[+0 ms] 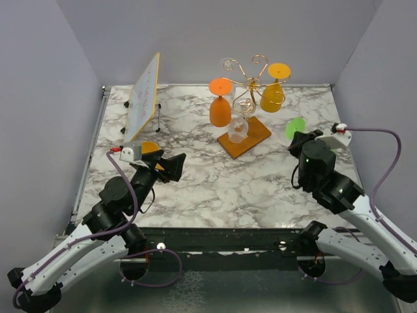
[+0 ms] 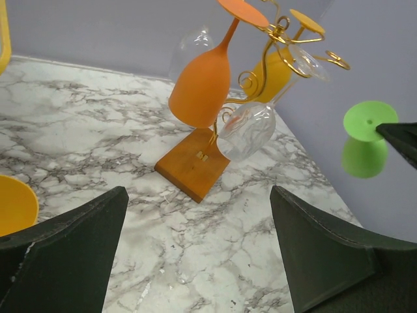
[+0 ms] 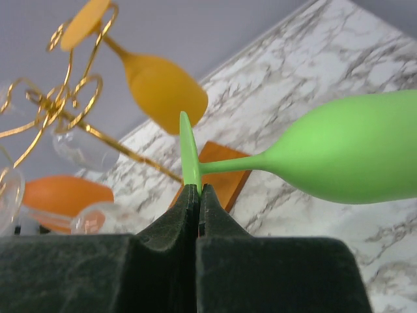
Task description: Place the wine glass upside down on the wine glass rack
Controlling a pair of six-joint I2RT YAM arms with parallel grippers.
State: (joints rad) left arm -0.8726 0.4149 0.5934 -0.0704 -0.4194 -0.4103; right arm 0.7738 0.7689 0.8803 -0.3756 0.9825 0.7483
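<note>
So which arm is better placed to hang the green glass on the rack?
Right. The right tool is shut on the foot of the green glass, close to the rack. The left tool is open and holds nothing.

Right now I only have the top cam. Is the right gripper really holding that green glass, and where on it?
Observer: Yes. The right wrist view shows the right gripper shut on the edge of the green glass foot, not on the stem.
Operator: Which way up is it?
Observer: In the left wrist view its foot is on top and the bowl hangs below.
Operator: Left gripper carrying anything?
Observer: No. The left gripper is open and empty, and it points at the wooden base of the rack.
</note>
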